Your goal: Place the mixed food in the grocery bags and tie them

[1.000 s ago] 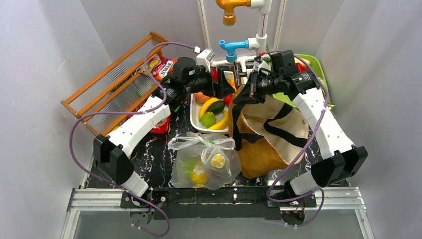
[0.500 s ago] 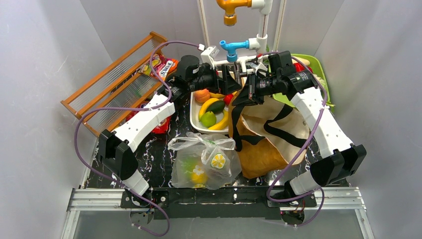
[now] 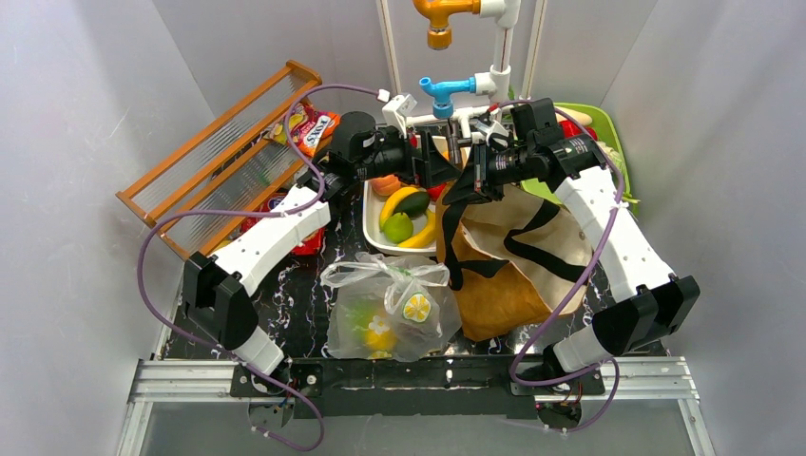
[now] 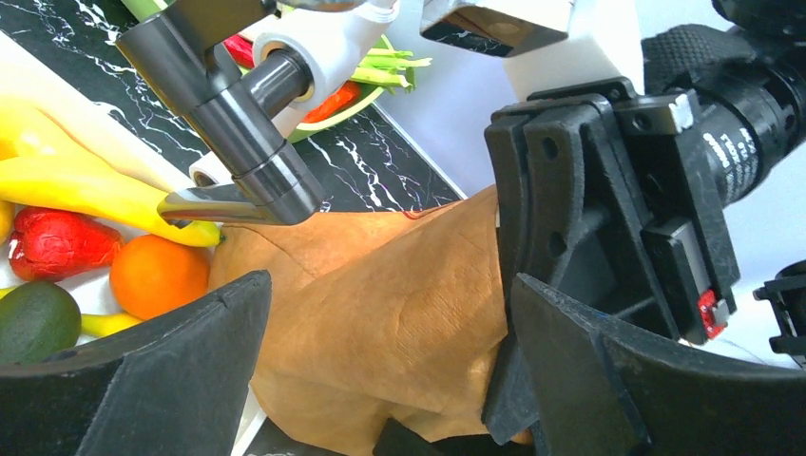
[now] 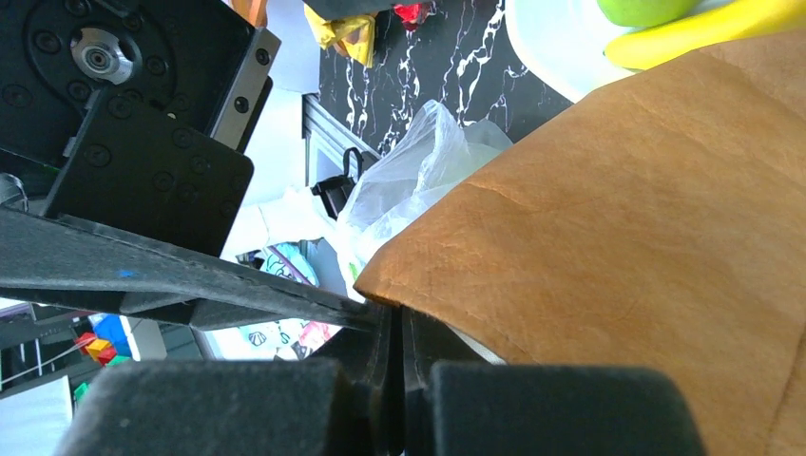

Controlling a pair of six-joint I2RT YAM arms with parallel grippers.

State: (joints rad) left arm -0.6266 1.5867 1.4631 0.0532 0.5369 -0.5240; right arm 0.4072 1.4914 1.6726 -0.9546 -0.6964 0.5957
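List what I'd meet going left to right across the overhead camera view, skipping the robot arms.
Orange-brown wooden slatted rack → clear plastic bag printed with lemon slices → tan cloth tote with black straps → green tray.

L arm stretched fwd, forearm angled right, wrist rolled; L gripper jaws spread wide. R arm up from bent elbow, forearm leaning fwd-left; R gripper jaws pressed tight, no gap betw fingers. R gripper sits just right of L gripper's tips, v. close. L's open jaws point at tan tote cloth, framed betw L fingers
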